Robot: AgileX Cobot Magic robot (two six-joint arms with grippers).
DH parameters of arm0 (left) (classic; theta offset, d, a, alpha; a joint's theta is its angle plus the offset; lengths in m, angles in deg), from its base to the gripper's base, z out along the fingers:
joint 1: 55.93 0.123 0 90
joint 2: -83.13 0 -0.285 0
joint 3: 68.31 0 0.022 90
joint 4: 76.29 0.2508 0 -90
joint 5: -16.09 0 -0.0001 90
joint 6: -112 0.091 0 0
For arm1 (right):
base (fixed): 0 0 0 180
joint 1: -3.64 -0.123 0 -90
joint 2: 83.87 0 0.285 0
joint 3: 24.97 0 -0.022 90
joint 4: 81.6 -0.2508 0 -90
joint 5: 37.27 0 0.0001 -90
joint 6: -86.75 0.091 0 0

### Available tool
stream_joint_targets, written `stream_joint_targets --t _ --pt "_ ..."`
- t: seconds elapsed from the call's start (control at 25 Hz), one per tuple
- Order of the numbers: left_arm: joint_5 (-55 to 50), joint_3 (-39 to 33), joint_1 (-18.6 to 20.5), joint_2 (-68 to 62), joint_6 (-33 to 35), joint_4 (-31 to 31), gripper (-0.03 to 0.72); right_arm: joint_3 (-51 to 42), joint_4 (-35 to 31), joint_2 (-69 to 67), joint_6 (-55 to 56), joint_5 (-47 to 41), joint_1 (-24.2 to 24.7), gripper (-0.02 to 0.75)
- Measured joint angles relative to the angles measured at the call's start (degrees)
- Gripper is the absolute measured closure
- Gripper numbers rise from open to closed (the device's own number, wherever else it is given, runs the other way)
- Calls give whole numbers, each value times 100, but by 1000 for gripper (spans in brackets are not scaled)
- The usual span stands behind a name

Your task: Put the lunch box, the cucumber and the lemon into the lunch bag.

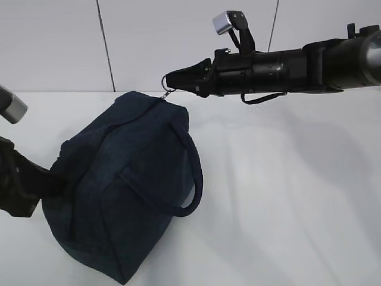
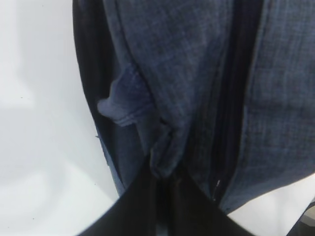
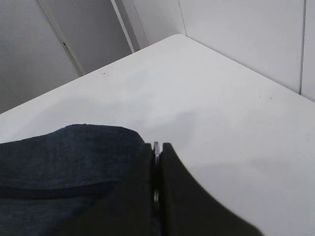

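Lunch bag [image 1: 119, 185] sits on the white table [image 1: 286, 190], leaning, zip side up. Taking the bag as ref for everything below.

R gripper [image 1: 169, 80]: at the bag's top far corner, just above the fabric. My fingers are pinched together on the silver ring pull [image 1: 167, 93]; R wrist view shows the ring [image 3: 156, 147] as a thin metal edge squeezed between the two pads, no gap either side. Ring hangs from my tips down to the bag corner. R arm runs out horizontally, away from the bag toward the right edge of the exterior view.

L gripper [image 1: 56, 182]: at the bag's lower-left end, pressed into it. L wrist view: my fingers [image 2: 147, 206] are close together w/ a fold of the navy fabric [image 2: 165, 157] bunched between them, so holding the bag's end.

Zipper [image 2: 229, 98]: dark line running along the bag top in L wrist view; looks open over the visible stretch, can't tell for the rest.

Loop handle [image 1: 193, 173] droops over the bag's near-right side. Small fabric tab [image 2: 120, 103] sticks out left of the pinched fold.

Lunch box, cucumber, lemon: not visible in any view.
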Motion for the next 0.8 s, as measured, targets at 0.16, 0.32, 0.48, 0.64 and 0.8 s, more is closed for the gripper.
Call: stream_joint_targets --t 0.16,0.32,0.48,0.64,0.8 --pt "0 0 0 0 -12 8 694 78 31 -10 0 138 0 730" --pt "-11 5 0 0 -12 8 694 141 39 -86 0 162 9 730" --pt "-47 13 0 -9 -20 8 694 186 39 -222 0 273 23 730" --pt "-47 13 0 -9 -23 8 694 191 39 -235 0 428 23 730" --pt "-56 13 0 -9 -23 8 694 200 28 -315 0 505 23 730"
